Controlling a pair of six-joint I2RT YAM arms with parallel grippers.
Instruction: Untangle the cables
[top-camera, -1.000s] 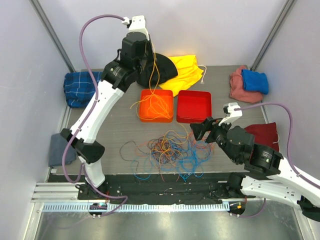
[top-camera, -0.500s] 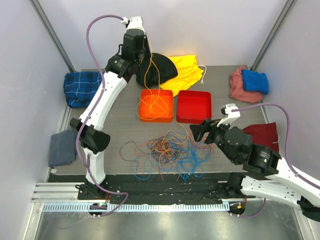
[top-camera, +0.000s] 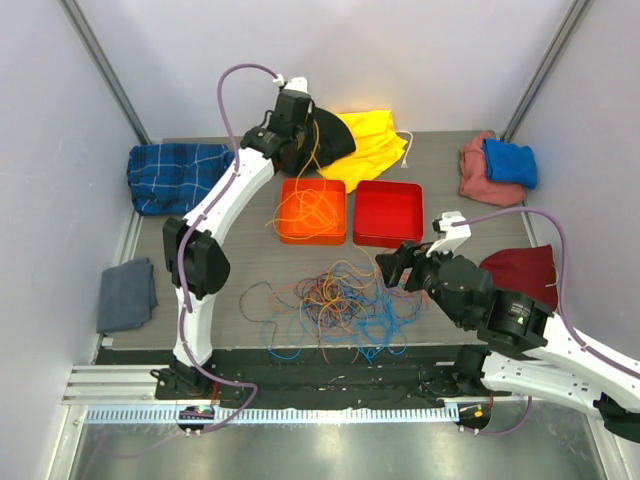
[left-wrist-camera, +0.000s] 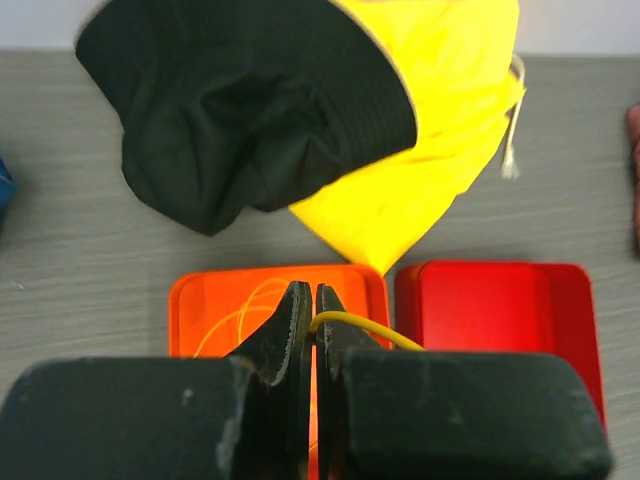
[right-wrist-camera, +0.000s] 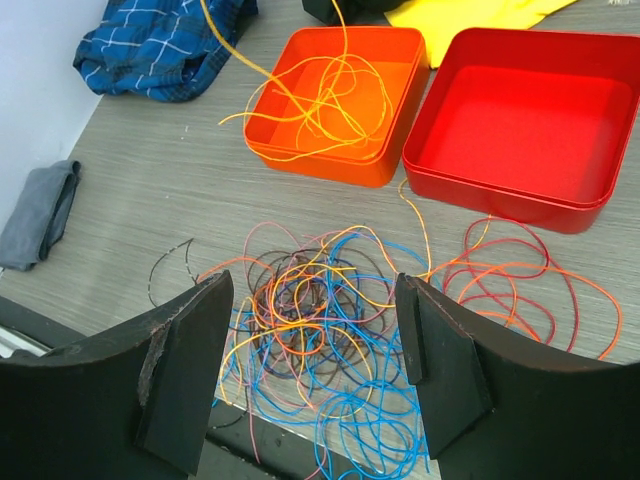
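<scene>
Left gripper (left-wrist-camera: 314, 300) pinching one yellow cable (left-wrist-camera: 360, 324) above the orange tray (top-camera: 340, 226); right gripper (right-wrist-camera: 312, 300) spread over the cable tangle (top-camera: 335, 300).
Blue plaid cloth (top-camera: 165, 175) lies well to the left of the orange tray. Left gripper is raised over the tray's back edge, fingers pressed together on the yellow cable – the strand runs down from the jaws into the tray, where it joins a loose coil of yellow cable. Black hat (left-wrist-camera: 250, 110) and yellow cloth (left-wrist-camera: 440, 120) lie behind the tray, the hat overlapping the cloth. The tangle – orange, yellow, blue, purple and red loops – sits on the table in front of the tray, apart from it. Red tray (top-camera: 388, 235) stands just beside the orange tray on its right, nothing in it. Right gripper hangs to the front-right of the orange tray, at the tangle's right edge, fingers wide apart and holding nothing.
</scene>
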